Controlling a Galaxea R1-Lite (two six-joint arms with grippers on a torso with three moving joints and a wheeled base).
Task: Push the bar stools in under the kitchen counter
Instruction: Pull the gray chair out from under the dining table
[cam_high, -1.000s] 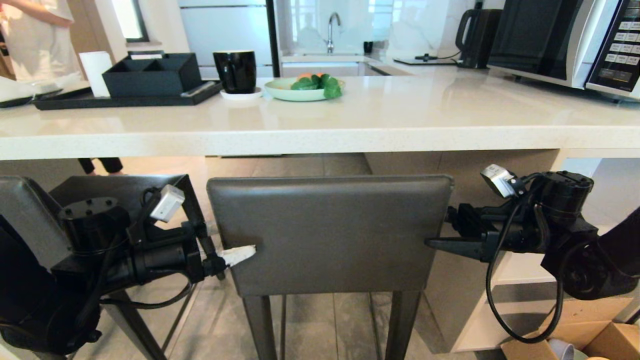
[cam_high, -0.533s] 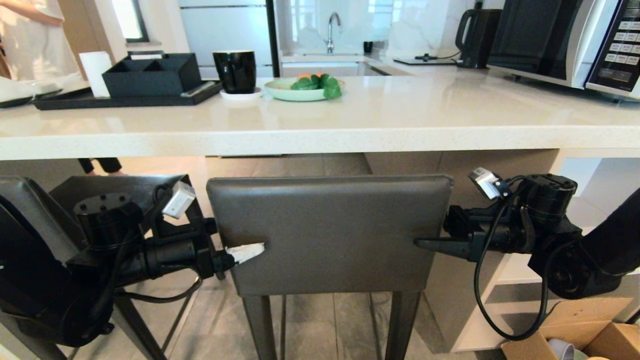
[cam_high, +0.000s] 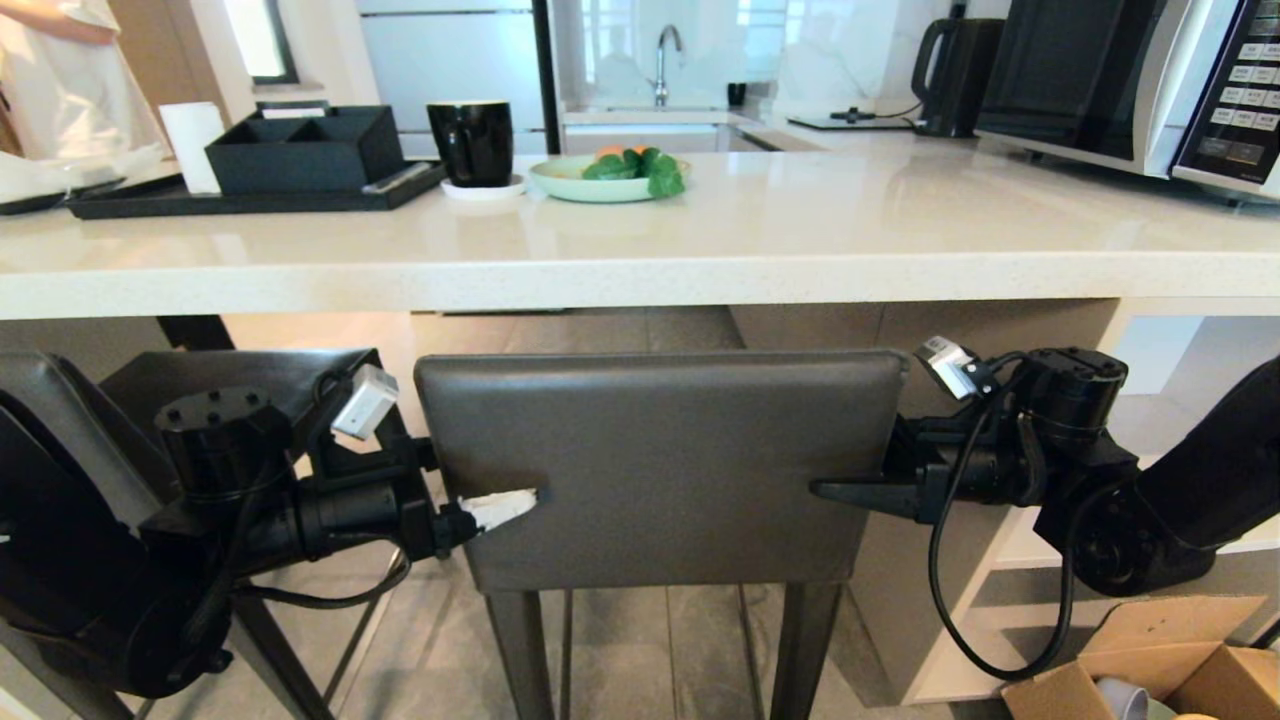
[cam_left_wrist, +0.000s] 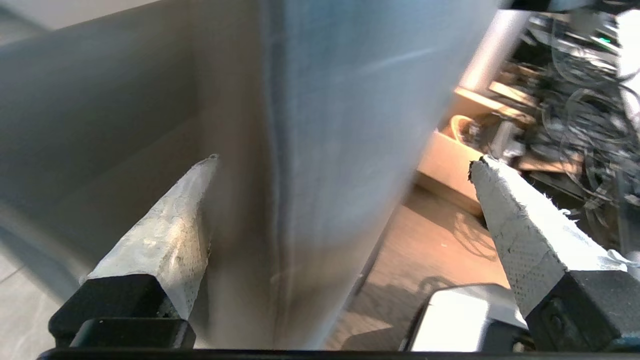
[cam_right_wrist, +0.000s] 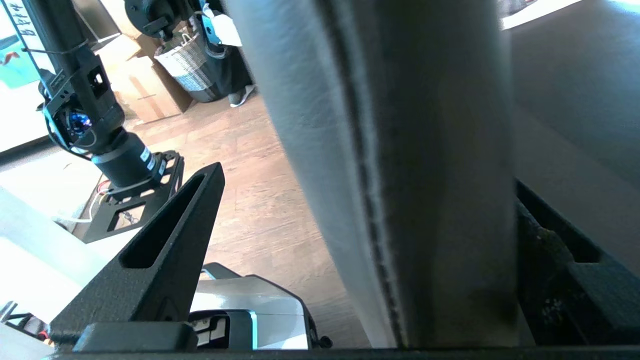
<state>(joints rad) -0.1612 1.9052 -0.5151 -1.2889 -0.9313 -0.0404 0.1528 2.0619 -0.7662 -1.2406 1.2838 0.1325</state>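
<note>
**Claws straddle the stool back**

The middle stool (cam_high: 655, 465) stands before the counter (cam_high: 640, 265), its backrest below the slab edge. Left claw (cam_high: 500, 508) and right claw (cam_high: 850, 490) are spread wide, each straddling one backrest edge. A second stool (cam_high: 240, 375) stands left. On the counter, a plate (cam_high: 575, 185) holds vegetables (cam_high: 635, 165).

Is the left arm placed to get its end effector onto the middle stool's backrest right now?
Probably yes. The left end effector is open and straddles the edge of the middle stool's backrest, one finger in front and one behind. The backrest's edge lies between them.
</note>
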